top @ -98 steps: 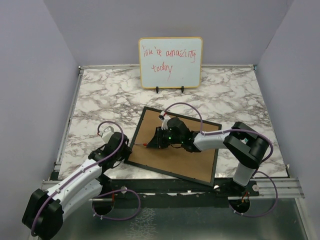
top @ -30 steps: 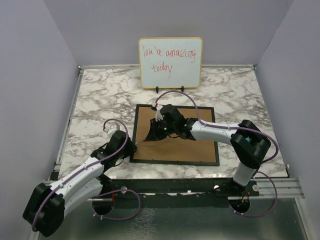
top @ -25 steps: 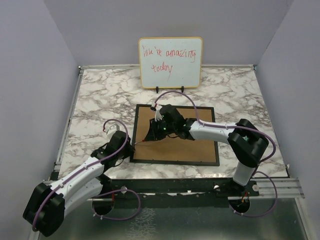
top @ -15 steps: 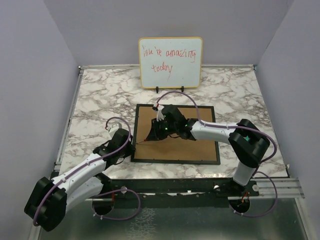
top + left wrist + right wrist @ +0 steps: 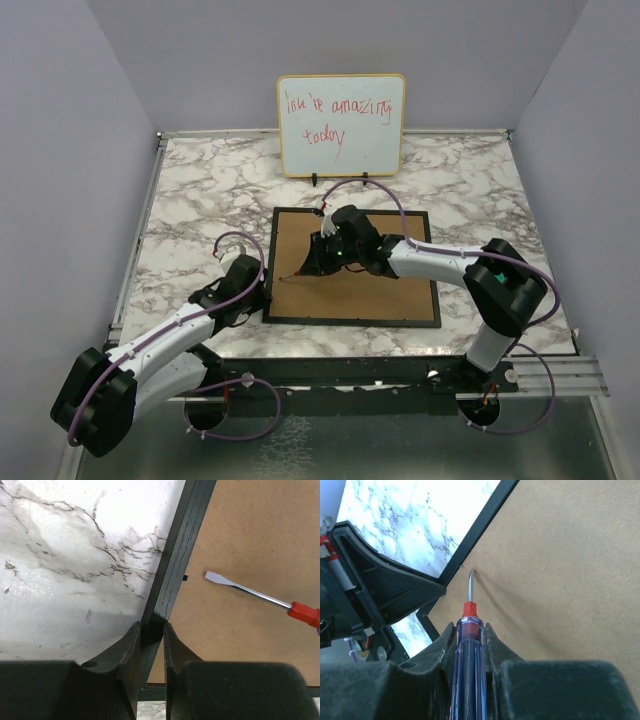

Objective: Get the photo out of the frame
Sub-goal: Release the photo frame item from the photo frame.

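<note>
The left jaws pinch the left rail of the frame (image 5: 181, 540) close to its near corner, steadying it on the bench (image 5: 200, 190). The frame lies face down mid-bench with its brown back panel (image 5: 375, 290) up. The photo does not show and is presumably under that panel. Just right of the rail sits a small black tab (image 5: 185, 578). The right jaws clamp a screwdriver (image 5: 468, 645), its blade low over the panel near that tab. The step looks like freeing the back, so next the blade must catch the tab and lever it aside. A whiteboard (image 5: 341, 124) stands well behind, obstructing nothing.
</note>
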Controlling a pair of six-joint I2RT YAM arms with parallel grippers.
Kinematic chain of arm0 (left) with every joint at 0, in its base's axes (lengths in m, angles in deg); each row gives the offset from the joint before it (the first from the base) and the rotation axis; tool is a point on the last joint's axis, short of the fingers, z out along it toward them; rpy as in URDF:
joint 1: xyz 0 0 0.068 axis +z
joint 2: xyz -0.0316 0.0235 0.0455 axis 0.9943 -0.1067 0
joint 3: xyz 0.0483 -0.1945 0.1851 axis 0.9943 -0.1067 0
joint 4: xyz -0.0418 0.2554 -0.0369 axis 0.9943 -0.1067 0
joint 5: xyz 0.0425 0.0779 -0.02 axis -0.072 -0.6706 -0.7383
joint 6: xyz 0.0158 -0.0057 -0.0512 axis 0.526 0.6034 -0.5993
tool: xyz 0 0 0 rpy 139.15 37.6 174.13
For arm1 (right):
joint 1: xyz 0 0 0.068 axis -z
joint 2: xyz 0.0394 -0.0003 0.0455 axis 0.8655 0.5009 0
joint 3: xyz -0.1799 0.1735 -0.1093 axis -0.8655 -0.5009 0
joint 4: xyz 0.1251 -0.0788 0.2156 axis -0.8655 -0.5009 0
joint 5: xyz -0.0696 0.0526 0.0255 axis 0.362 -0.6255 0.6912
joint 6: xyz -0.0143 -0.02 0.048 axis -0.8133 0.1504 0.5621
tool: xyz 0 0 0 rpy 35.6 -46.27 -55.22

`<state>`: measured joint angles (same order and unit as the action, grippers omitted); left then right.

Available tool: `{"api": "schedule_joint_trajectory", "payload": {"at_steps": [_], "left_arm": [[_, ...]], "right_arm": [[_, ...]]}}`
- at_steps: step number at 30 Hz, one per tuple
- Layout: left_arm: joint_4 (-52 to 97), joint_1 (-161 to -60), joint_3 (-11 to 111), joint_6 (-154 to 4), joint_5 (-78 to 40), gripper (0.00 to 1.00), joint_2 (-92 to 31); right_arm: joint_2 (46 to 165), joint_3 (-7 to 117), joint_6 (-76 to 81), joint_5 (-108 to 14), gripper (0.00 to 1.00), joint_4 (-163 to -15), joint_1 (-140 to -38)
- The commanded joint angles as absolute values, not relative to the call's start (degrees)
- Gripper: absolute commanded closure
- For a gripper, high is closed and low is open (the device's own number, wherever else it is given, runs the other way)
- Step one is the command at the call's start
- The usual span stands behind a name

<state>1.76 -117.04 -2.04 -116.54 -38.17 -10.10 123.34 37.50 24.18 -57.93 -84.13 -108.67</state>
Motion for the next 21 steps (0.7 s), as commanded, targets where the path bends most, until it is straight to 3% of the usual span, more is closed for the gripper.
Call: {"api": "schedule_joint_trajectory", "payload": {"at_steps": [1, 21], "left_arm": [[-3.2, -117.7, -2.9, -116.1, -39.7, 1.0, -11.5], [-2.8, -118.0, -3.1, -115.9, -39.3, 1.0, -10.6]], "right_arm": [[127.0, 38.7, 23.3, -59.3, 0.99, -82.0, -108.5], [130.2, 40.0, 22.0, -62.2, 0.99, -81.5, -108.5]]}}
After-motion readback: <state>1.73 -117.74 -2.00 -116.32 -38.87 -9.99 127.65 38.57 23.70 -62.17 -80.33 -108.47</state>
